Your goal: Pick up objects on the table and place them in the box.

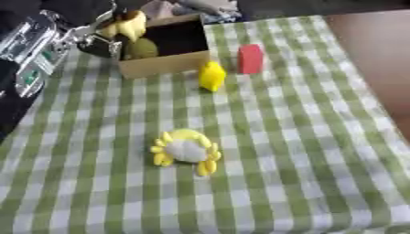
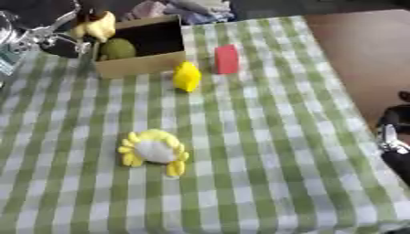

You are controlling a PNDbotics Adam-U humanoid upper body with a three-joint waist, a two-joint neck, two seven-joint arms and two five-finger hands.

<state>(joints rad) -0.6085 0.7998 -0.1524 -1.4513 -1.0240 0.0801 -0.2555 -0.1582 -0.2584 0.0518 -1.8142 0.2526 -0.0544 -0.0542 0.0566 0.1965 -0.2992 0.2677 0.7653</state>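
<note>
Green-and-white checked cloth covers the table, and the cardboard box (image 1: 164, 64) sits at its far left. An olive round thing (image 1: 142, 48) already lies inside. At the box's far-left corner the left hand (image 1: 100, 43) has its fingers curled on a pale yellow toy (image 1: 132, 23) (apparently mid-drop). Three things remain: a yellow piece (image 1: 212, 76) just beside the box, a red block (image 1: 250, 59), and a yellow-and-white crab toy (image 1: 186, 151) nearer. The right hand (image 2: 394, 141) idles at the right edge; I cannot tell how its fingers stand.

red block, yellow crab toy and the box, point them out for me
red block (image 1: 250, 59), left eye view, middle of its front face
yellow crab toy (image 1: 186, 151), left eye view, pale middle
box (image 1: 164, 64), left eye view, front wall
</note>
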